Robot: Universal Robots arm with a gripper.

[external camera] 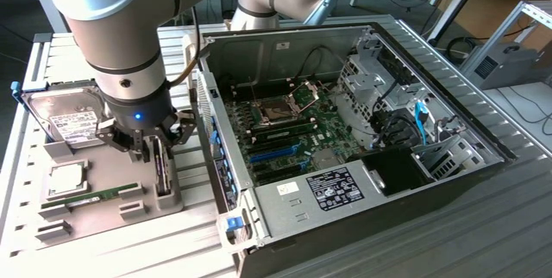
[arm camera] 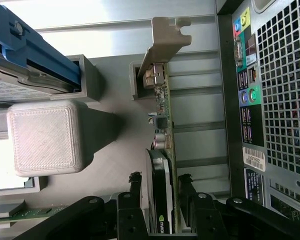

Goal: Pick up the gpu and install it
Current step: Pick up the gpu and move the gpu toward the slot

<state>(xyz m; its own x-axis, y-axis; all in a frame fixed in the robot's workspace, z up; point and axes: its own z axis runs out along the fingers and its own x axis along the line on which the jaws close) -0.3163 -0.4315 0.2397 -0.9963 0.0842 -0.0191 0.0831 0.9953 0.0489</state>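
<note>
My two black fingers sit closest to the lens, spread apart with one on each flank of the gpu. A sliver of gap shows on both sides, so my gripper is released and grasps nothing. The gpu stands on edge in a slot of the grey printed holder, along the holder's side nearest the computer case. Its grey metal bracket is at the end away from me. A small pale logo sits on the card's black cooler near my fingers, and it reads NVIDIA. Beside the card, the case's rear panel shows green, pink and blue round jacks and a white barcode sticker whose print is too fine to make out. In the exterior view I hang over the holder, on that view's left of the open case. The hard drive in its blue frame carries a white printed label. A green RAM stick lies in its own groove. The power supply's black label bears white text I cannot read.
</note>
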